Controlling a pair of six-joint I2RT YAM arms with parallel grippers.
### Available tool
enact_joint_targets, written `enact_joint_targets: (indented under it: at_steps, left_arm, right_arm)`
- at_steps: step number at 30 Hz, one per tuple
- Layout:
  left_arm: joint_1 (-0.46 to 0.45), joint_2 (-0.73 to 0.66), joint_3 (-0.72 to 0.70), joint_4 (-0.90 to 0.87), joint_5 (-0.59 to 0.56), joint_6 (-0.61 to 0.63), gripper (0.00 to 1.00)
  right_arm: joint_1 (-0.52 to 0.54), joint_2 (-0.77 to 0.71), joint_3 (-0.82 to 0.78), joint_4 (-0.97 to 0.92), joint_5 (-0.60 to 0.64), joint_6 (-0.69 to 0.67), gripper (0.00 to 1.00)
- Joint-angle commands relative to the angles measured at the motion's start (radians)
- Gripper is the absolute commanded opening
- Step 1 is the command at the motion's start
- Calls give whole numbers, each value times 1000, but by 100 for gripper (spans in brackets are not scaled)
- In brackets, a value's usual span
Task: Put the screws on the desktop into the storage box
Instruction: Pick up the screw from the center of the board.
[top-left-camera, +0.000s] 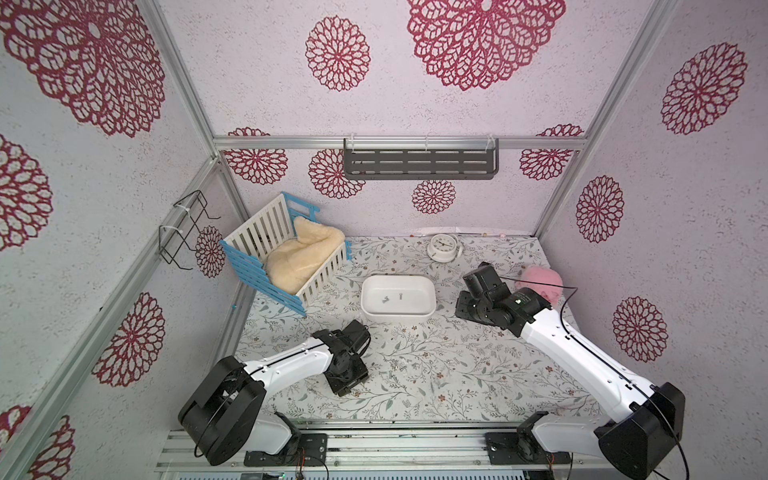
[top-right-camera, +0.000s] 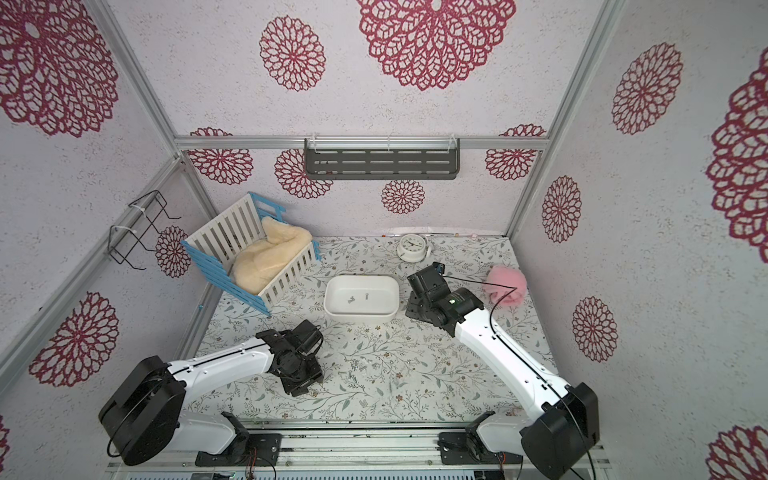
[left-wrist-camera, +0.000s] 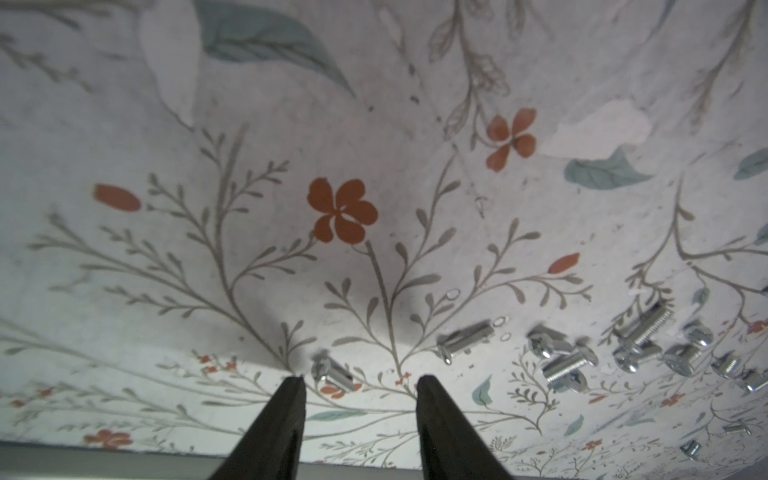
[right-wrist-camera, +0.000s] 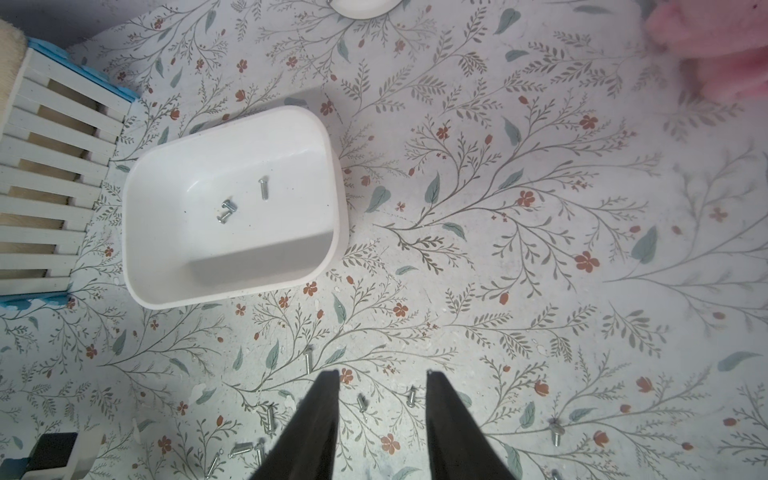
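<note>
The left gripper (left-wrist-camera: 361, 380) sits low over the worktop (top-left-camera: 478, 399), its two dark fingers (left-wrist-camera: 282, 419) spread apart with nothing pinched between them. One screw (left-wrist-camera: 332, 374) lies flat on the worktop just past the tips, close beside one finger and clear of the other. More screws (left-wrist-camera: 565, 365) lie loose off to one side of it (some piled against each other, some alone). In a top view they show as small bright specks near the middle of the worktop, between the two arms.

The box (top-left-camera: 397, 318) stands on the worktop behind that scatter, apart from it. Three screws (right-wrist-camera: 263, 188) lie on its floor, two touching each other and one alone nearby.

The right gripper (right-wrist-camera: 384, 374) hangs well above the worktop, to the right of the box, with its fingers also spread and empty. A few loose screws lie on the worktop below it.

A slatted crate (top-left-camera: 249, 270) with a cream fleece (top-left-camera: 299, 257) stands in the back left corner, a white clock (top-left-camera: 442, 247) sits by the back wall, and a pink fluffy ball (top-left-camera: 540, 284) lies behind the right arm.
</note>
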Motion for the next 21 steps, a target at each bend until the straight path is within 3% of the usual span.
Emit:
enact_joint_targets:
  at_steps: [1, 15, 21]
  left_arm:
    - [-12, -10, -6, 24, -14, -35, 47]
    - [-39, 21, -39, 25, -13, -40, 42]
    - [-42, 34, -46, 22, -26, -19, 31]
  right_arm:
    - [-6, -22, 5, 44, -20, -23, 39]
    - [-14, 2, -4, 62, -43, -37, 39]
    - [-15, -2, -19, 77, -49, -36, 39]
